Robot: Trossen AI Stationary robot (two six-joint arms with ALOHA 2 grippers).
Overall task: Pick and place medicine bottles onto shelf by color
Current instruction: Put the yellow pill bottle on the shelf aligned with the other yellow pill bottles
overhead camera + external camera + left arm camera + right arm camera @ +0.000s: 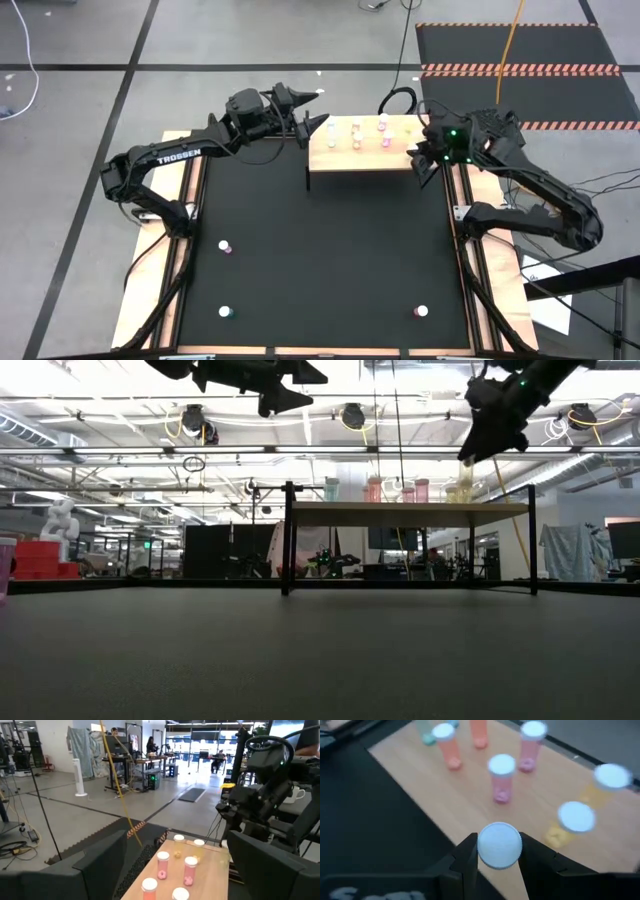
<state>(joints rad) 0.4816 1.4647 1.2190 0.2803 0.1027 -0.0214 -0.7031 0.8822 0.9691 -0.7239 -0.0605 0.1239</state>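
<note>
Right gripper (499, 851) clamped on a white-capped bottle (499, 845), one dark finger pressing each side of the cap. Held above the right end of the shelf (340, 160), over the light wood near its front edge; from table height, a yellowish body hanging under the gripper (487, 435) just above the board (410, 508). Body tint otherwise hidden under the cap from the wrist.

Beyond the held bottle, on the board: two yellow bottles (576, 820) nearest, standing close together toward the right end; then two pink ones (502, 777) near the middle; then an orange one (446, 745) farther along, with more tinted bottles at the far end, cut off and too blurred to name. All upright, white caps up, standing apart from one another. Shelf itself set at the back edge of the black table (320, 260), on thin black legs.

Left gripper (312, 112) hanging in the air just off the left end of the shelf, fingers spread wide, nothing between them. Pointed along the board toward the bottles, raised well above the tabletop.

Out on the black surface, well apart from the shelf: a pink bottle (225, 246) on the left side, a bluish one (224, 312) near the front left, another white-capped bottle (421, 312) near the front right, tint not clear. At the left edge of the low view, one pink bottle (6, 565) standing close to the camera.
</note>
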